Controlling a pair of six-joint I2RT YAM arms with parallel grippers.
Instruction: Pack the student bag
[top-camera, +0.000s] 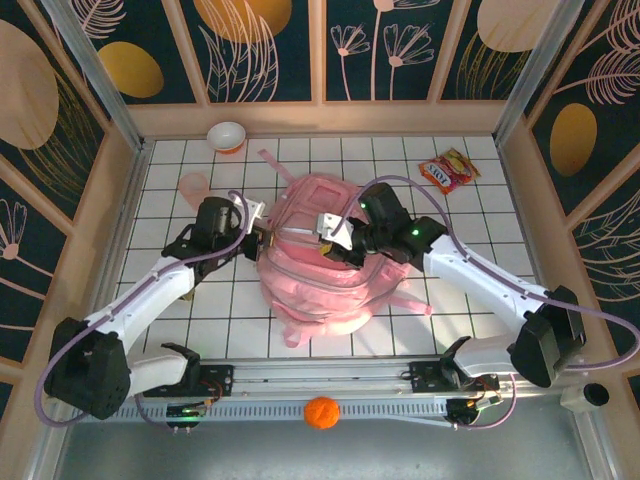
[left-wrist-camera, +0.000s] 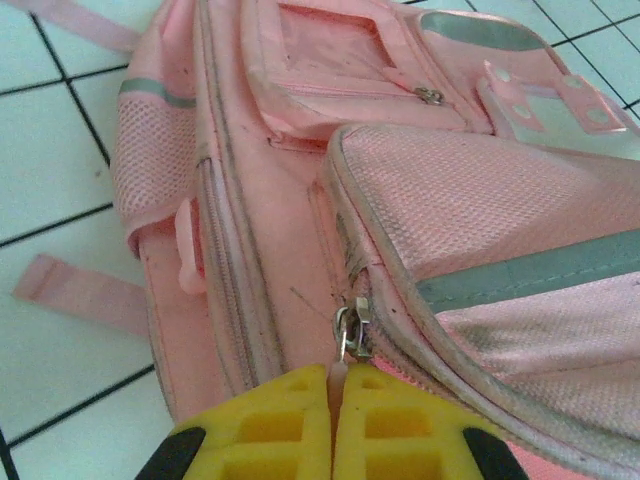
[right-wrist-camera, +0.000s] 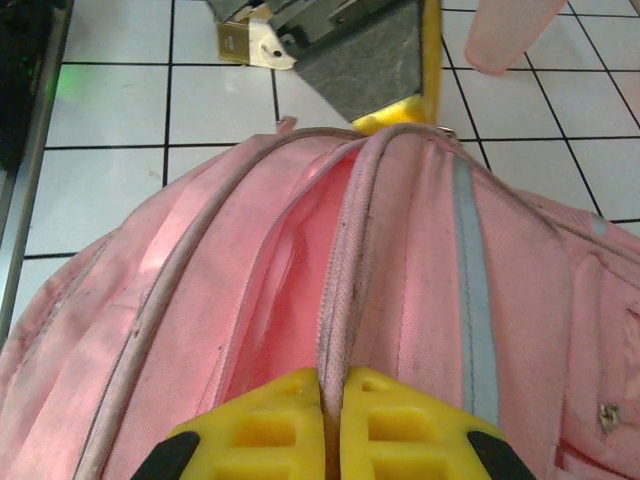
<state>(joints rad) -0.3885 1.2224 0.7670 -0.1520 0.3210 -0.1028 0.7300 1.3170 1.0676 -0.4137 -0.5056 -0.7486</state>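
Pink fabric takes up the middle of the overhead view: the student bag lies on the white tiled table between the two arms, with straps trailing from its lower and right edges. We see the left gripper at the bag's left side and the right gripper over its centre, though from above the arm bodies cover most of the fingertips.

In the left wrist view, the yellow fingers are pressed together at the bottom of the frame, cut off by its edge. The metal zip pull dips into the seam between them. It looks pinched, but we cannot see the pull's lower end.

In the right wrist view, the other yellow fingers are likewise closed, nipping a piped edge of the bag. Beside it gapes an open pocket mouth, its inside no more than a pink glow.

At the upper left of the overhead view sit a small white bowl and a pale pink cup. A snack packet lies at the upper right, its print too small to read. An orange ball rests at the bottom centre.
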